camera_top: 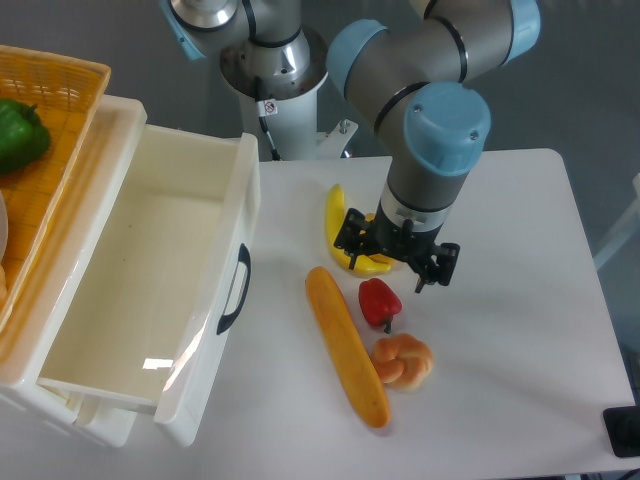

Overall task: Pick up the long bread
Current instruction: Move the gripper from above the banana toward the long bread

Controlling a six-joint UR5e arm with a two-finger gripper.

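The white table (500, 330) carries an open white drawer bin (150, 290) at nine o'clock. The long bread (346, 345) lies flat at centre, running twelve to five o'clock, untouched. It appears light, stiff and smooth; a mid-length hold across its width seems soundest. The end effector (397, 258) hovers at one o'clock from the loaf, above the banana (340, 222), partly hiding it; fingers apparently spread, holding nothing.
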